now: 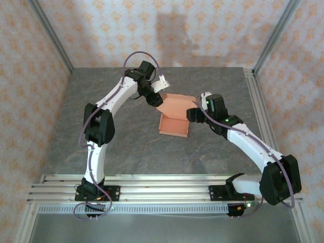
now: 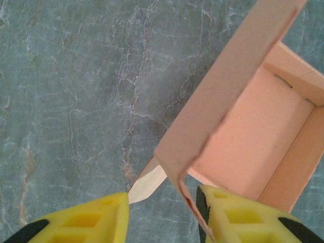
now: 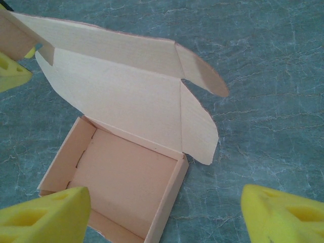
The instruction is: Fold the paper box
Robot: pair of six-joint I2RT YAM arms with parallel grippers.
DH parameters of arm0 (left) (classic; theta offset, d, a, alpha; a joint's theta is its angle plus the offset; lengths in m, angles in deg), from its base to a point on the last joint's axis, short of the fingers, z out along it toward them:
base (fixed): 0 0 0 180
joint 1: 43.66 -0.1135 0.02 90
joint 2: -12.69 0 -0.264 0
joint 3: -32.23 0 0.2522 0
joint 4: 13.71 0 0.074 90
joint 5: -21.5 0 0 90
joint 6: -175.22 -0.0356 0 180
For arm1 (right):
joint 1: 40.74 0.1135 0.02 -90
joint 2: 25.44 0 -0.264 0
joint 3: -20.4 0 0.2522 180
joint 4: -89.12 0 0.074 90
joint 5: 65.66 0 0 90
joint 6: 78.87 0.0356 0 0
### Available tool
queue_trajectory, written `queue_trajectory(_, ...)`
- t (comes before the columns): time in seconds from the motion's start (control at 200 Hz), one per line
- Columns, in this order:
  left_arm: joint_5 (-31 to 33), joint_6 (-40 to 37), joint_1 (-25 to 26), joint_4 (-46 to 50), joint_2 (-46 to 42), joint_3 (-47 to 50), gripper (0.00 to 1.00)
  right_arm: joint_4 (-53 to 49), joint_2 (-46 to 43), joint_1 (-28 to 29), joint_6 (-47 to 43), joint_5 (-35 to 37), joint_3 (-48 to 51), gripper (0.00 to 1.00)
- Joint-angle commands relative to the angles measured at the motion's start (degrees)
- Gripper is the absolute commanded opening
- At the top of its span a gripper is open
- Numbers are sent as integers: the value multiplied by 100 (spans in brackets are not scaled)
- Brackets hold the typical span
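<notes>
Straddling the paper box (image 1: 174,124) lid (image 2: 223,86) with left gripper (image 2: 162,196), jaws apart, unclamped. Hovering near it with right gripper (image 3: 166,196), jaws wide

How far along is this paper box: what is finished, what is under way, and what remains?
Done: the paper box has its tray formed, walls standing. In hand: the left gripper straddles a corner of the raised lid, jaws apart; the right gripper hangs open by the tray. Left: the lid's side flaps stick out untucked, and the lid is not closed.
</notes>
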Motion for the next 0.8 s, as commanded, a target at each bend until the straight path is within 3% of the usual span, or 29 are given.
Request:
queue_trajectory(0.0,180,0,-42,-196,-315,145,51,92,17,-35,7,-9,65,78)
queue_trajectory(0.22,223,-142,-76,-180,-180,29,58,134,45,-36,17,-46,74,78)
queue_trajectory(0.796,137,-298,-115,-155,229,-273,55,159,160,-41,35,-90,-1,78)
